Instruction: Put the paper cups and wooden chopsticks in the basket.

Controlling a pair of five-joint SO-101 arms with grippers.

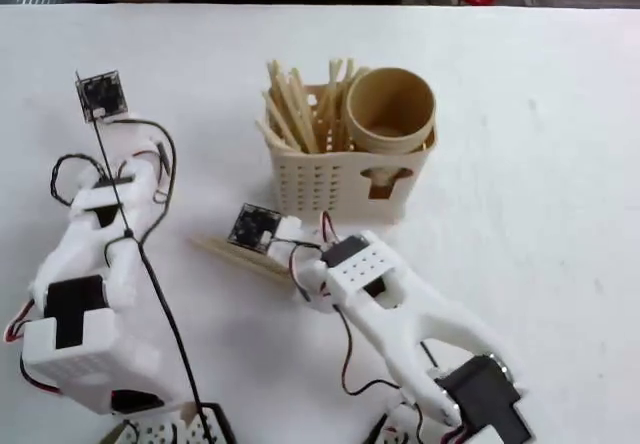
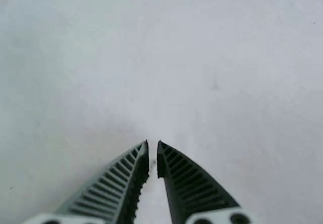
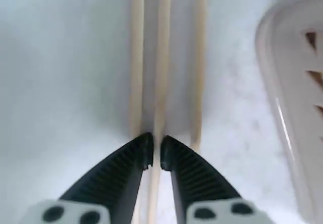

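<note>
Pinching narrowly, the right gripper (image 3: 156, 156) has its jaws on the middle chopstick (image 3: 162, 57) of three lying side by side on the table (image 3: 60, 57), just beside the basket (image 3: 287, 82). I judge it should grip firmly and lift level so the neighbouring sticks (image 3: 199, 57) are not dragged, then tip the stick upright into the bundle (image 1: 295, 114) beside the paper cup (image 1: 390, 109). The left gripper (image 2: 152, 156), nearly closed and empty, rests well apart

Cup (image 1: 390, 111), chopsticks (image 1: 298, 109) in basket (image 1: 340, 179); 3 sticks (image 3: 162, 57) outside.
</note>
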